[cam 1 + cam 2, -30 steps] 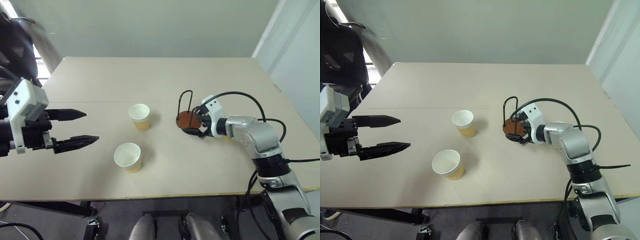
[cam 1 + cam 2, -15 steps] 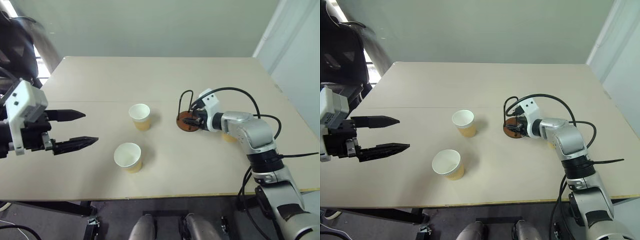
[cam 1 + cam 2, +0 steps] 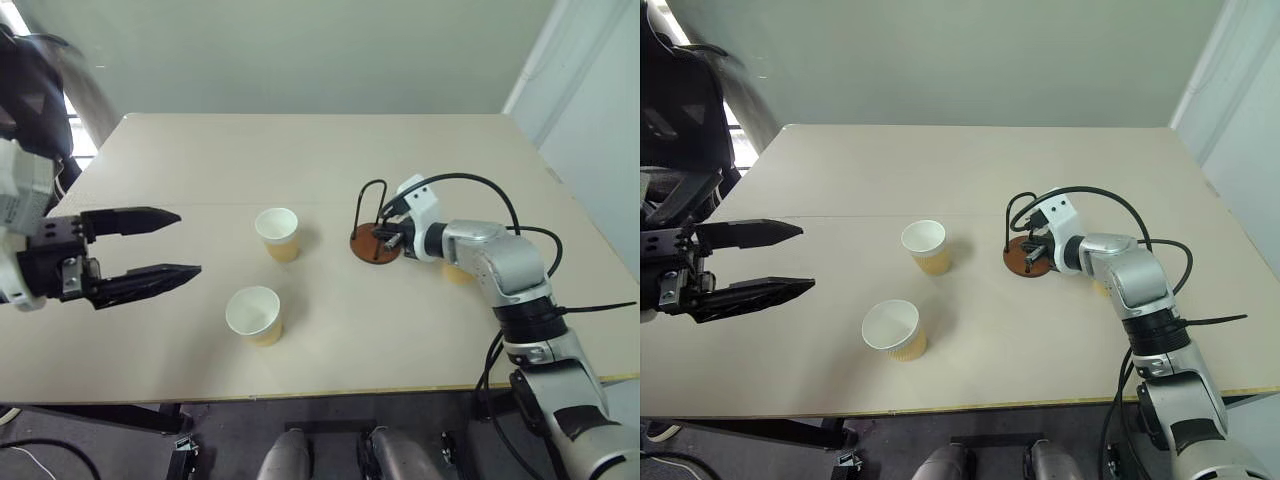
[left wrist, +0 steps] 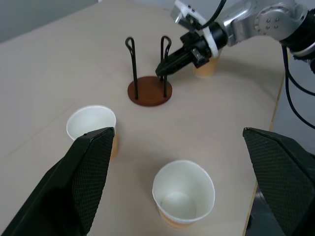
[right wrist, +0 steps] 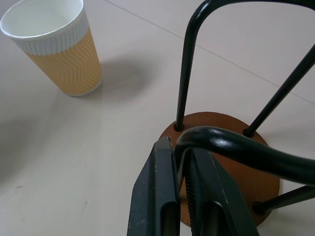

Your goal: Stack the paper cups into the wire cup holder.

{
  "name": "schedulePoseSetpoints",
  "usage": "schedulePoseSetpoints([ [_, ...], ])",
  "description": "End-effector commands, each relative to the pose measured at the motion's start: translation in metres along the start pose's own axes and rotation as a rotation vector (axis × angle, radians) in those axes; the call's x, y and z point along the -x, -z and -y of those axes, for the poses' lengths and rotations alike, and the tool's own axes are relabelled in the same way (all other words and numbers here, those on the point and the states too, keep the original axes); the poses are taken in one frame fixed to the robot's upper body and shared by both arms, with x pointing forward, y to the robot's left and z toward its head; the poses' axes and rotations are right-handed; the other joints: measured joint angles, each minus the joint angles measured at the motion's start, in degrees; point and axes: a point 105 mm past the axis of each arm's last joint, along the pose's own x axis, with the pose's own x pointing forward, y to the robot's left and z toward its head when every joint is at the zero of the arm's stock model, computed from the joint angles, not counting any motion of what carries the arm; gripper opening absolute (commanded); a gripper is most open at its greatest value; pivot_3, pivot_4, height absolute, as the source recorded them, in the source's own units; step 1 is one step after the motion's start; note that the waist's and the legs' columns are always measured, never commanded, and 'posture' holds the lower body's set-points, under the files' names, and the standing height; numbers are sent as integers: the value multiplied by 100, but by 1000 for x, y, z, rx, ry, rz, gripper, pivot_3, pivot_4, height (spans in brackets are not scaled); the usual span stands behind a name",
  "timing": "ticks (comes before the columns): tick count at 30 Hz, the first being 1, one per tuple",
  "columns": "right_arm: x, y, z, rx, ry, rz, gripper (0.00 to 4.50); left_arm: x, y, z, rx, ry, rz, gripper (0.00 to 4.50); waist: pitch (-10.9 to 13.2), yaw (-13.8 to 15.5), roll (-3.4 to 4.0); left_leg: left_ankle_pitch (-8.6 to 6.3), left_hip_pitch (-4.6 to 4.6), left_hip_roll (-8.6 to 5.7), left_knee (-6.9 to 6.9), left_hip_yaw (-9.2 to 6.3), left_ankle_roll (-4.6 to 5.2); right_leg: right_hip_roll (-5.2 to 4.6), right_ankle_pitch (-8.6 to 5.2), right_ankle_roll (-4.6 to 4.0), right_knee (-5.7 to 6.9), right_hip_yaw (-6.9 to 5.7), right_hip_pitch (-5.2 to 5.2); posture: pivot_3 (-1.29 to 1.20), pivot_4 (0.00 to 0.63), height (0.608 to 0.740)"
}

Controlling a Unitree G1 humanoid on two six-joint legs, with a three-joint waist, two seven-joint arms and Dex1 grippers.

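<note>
Now the right end effector (image 5: 179, 196) is pinching a black wire loop of the reddish-brown disc-based cup holder (image 3: 375, 243) mid-counter (image 3: 330, 150); it is probably light and tippy. Left end effector (image 3: 155, 243) is hovering spread near two thin, crushable tan paper cups (image 3: 277, 234).

Tabletop (image 3: 200, 160) layout: wire cup holder (image 3: 373, 240) right of centre, two paper cups (image 3: 277, 233) left of it, one nearer than the other; third cup (image 3: 457, 272) right of holder, behind arm.

beige table (image 3: 300, 150), pale green-grey wall (image 3: 300, 50), bright window (image 3: 80, 140) at left.
</note>
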Motion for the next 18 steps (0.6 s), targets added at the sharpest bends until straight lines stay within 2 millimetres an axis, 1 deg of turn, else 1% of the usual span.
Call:
schedulePoseSetpoints([
  [1,4,-13,-2,45,-12,40,54,4,-7,1,-52,-20,-1,4500,0,-1,0,0,0,0,0,0,0,0,0,0,0,0,0,0,150,740],
  [6,14,-9,-12,62,-124,34,54,4,-6,-1,-56,-28,-15,4500,-1,19,-1,1,-1,0,0,0,1,0,0,0,-1,0,0,0,150,740],
  [9,27,2,-23,135,-248,5,54,5,-5,0,-56,-23,-22,4500,-1,21,-3,0,-4,0,1,0,1,0,0,1,-7,0,3,0,150,740],
  [12,39,12,-28,186,-336,-30,54,5,-5,0,-57,-14,-28,4500,-2,19,-5,0,-4,0,1,1,1,0,0,1,-8,0,6,0,150,740],
  [15,56,18,-47,259,-514,-29,54,4,-7,4,-59,19,-38,4500,-1,11,-8,0,-1,0,2,1,1,0,0,1,-6,0,7,0,150,740],
  [18,70,23,-65,313,-662,-22,54,6,-4,6,-47,37,-69,4500,0,4,-10,1,5,0,2,2,1,2,-2,2,-5,0,14,0,150,740],
])
